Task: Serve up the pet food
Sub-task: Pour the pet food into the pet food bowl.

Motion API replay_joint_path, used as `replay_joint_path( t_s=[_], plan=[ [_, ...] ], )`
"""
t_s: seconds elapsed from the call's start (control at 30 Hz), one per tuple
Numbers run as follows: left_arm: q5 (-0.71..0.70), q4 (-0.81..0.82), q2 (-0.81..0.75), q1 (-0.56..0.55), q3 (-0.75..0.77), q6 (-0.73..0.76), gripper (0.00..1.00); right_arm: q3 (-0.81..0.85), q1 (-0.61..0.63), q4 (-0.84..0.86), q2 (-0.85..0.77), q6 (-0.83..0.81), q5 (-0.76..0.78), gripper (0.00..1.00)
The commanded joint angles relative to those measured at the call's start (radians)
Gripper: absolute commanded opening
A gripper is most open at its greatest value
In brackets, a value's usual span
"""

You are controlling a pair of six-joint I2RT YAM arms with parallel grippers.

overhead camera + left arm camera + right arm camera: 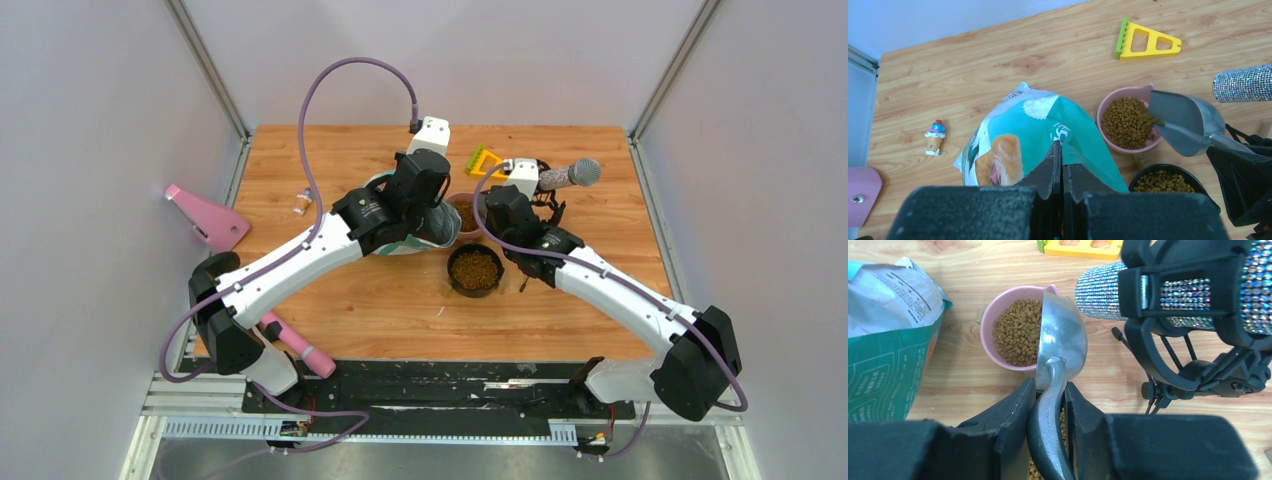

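Brown kibble fills the pink bowl [1108, 102] as a heap [1128, 122] and the black bowl [475, 270] just in front of it. My left gripper [1062, 150] is shut on the top edge of the teal and white dog-print bag [1018, 130], which stands left of the bowls. My right gripper [1050, 387] is shut on the handle of the grey metal scoop [1063, 335]. The scoop is tipped at the pink bowl's right rim [990, 315], with a few pellets at its lip. Kibble [1018, 332] shows beside it.
A glittery microphone [1173, 295] on a black stand sits close right of the scoop. A yellow triangular toy [1148, 40] lies behind the bowls. A small ice-cream figure [935, 136] stands left of the bag. Pink objects lie at the left edge [205, 218] and front [295, 345].
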Motion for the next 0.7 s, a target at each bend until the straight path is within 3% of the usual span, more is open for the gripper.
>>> replay_joint_path(
  t_s=[0.0, 0.43, 0.67],
  plan=[
    [-0.063, 0.074, -0.081, 0.007, 0.021, -0.007, 0.00, 0.067, -0.003, 0.018, 0.003, -0.106, -0.047, 0.00],
    [-0.062, 0.073, -0.084, 0.006, 0.017, 0.001, 0.00, 0.092, -0.003, -0.002, -0.025, -0.182, -0.016, 0.00],
    [-0.059, 0.073, -0.074, 0.007, 0.024, 0.005, 0.00, 0.107, -0.003, -0.077, -0.190, -0.007, -0.218, 0.00]
  ],
)
